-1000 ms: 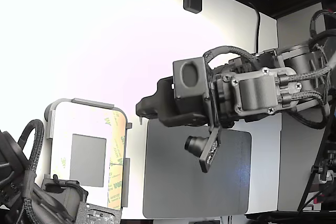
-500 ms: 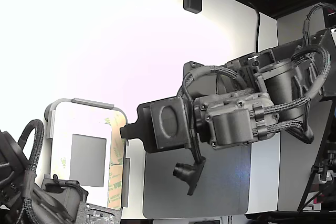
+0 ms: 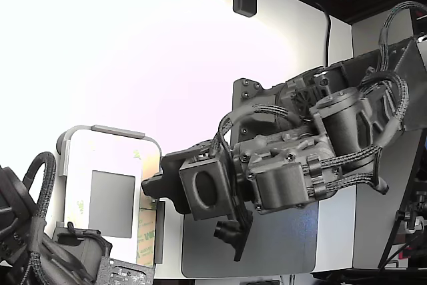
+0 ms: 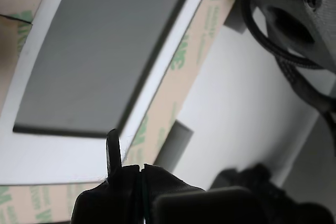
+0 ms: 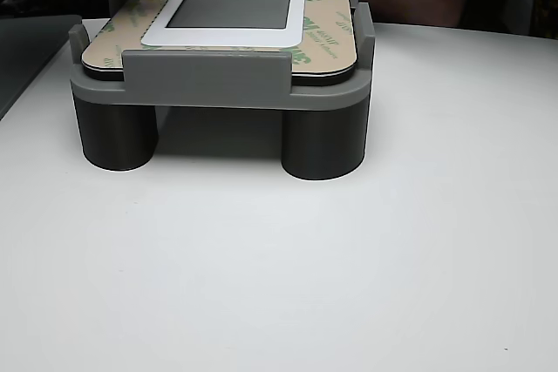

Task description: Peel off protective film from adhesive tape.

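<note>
The white panel [image 3: 83, 158] with its grey patch [image 3: 112, 203] lies in a grey holder [image 3: 110, 130] at the exterior view's left. The protective film [image 3: 147, 231], pale yellow with green marks, runs along the panel's right edge. My gripper [image 3: 149, 188] sits over that edge, about midway along it. In the wrist view the gripper [image 4: 140, 170] is shut, its tips meeting beside the film [image 4: 176, 90] near the white panel's [image 4: 63, 153] corner. I see nothing between the tips. The other view shows film [image 5: 327, 15] bordering the panel [image 5: 225, 36].
A large grey mat [image 3: 267, 231] lies under my arm at the exterior view's right. A second dark arm with braided cables [image 3: 27, 231] sits at the lower left beside the holder. The holder [image 5: 205, 76] stands on round legs on a white table [image 5: 279, 267].
My arm has swung down and to the exterior view's left, and the wrist has turned. The gripper went from over the white table by the mat's corner to the panel's right edge.
</note>
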`<state>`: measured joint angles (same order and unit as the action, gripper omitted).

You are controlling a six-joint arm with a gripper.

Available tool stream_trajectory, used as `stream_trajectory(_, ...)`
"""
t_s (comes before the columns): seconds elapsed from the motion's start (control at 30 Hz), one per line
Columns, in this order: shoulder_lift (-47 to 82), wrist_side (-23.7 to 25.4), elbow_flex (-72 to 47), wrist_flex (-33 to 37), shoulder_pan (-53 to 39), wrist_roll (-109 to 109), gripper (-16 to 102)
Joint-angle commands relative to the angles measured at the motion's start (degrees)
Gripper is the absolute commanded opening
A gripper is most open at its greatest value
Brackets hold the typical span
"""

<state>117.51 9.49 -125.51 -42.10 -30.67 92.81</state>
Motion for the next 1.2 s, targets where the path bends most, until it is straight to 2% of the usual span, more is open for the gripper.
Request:
stream_trajectory(0.0,-0.35,0.97,2.11,0.70,-0.18,-0.09,-10)
stream_trajectory(0.17,-2.72,2.72,3.08,1.58,-2.29,0.62,-10)
stream_trajectory(0.4,-4.57,2.02,3.60,2.20,-3.08,1.05,-10)
stream_trajectory(0.87,-5.10,-0.53,-2.81,13.97,-3.25,4.31,-10)
stream_trajectory(1.17,-8.88,-1.58,-0.35,15.38,-4.92,5.27,-10)
